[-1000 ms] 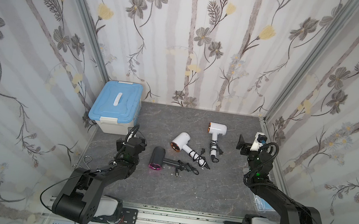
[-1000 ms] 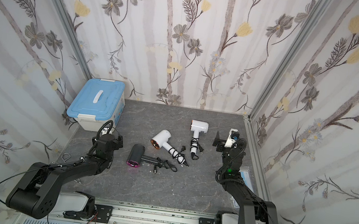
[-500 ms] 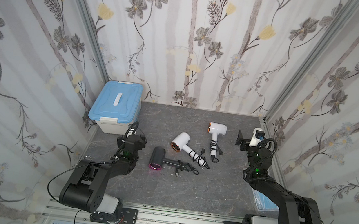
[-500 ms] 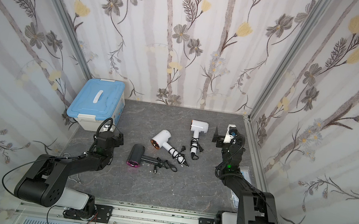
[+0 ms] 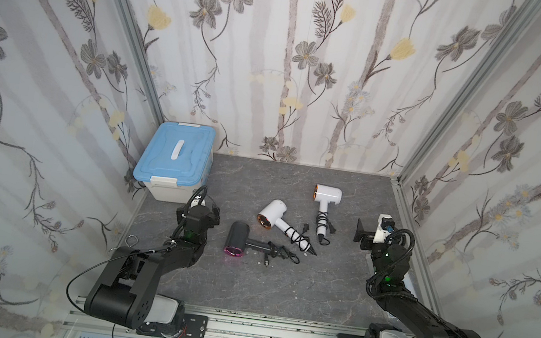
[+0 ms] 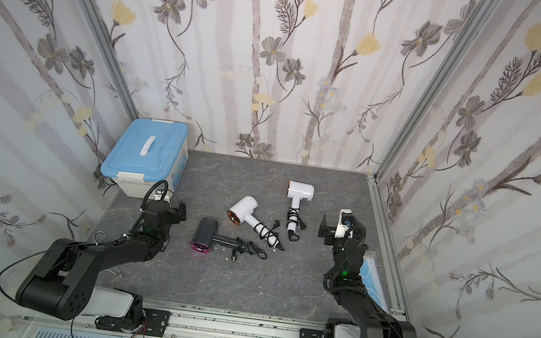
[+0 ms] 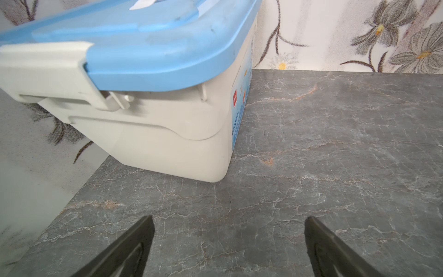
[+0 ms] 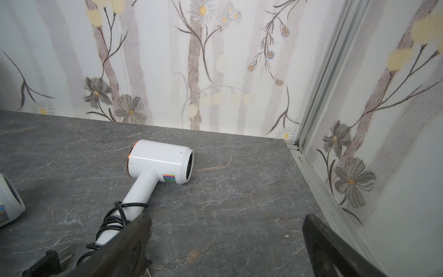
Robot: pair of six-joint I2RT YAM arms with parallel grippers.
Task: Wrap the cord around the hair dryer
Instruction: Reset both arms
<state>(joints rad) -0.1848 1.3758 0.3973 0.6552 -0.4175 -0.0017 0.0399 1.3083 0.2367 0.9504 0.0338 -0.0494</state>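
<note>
The grey table (image 5: 282,285) fills the lower middle of both top views, with a blue-lidded box (image 5: 174,160) at its upper left. Both pincers gape wide and hold nothing: the left pincer (image 7: 229,223) by the box, the right pincer (image 8: 225,223) near the table's right edge. Centre-left lies the dark dryer (image 5: 239,240), probably light, hard and smooth; its handle (image 5: 257,244) looks the surest hold. Its cord (image 5: 281,252), limp and loosely bunched beside the handle, seems best pinched near the plug (image 5: 266,261).
</note>
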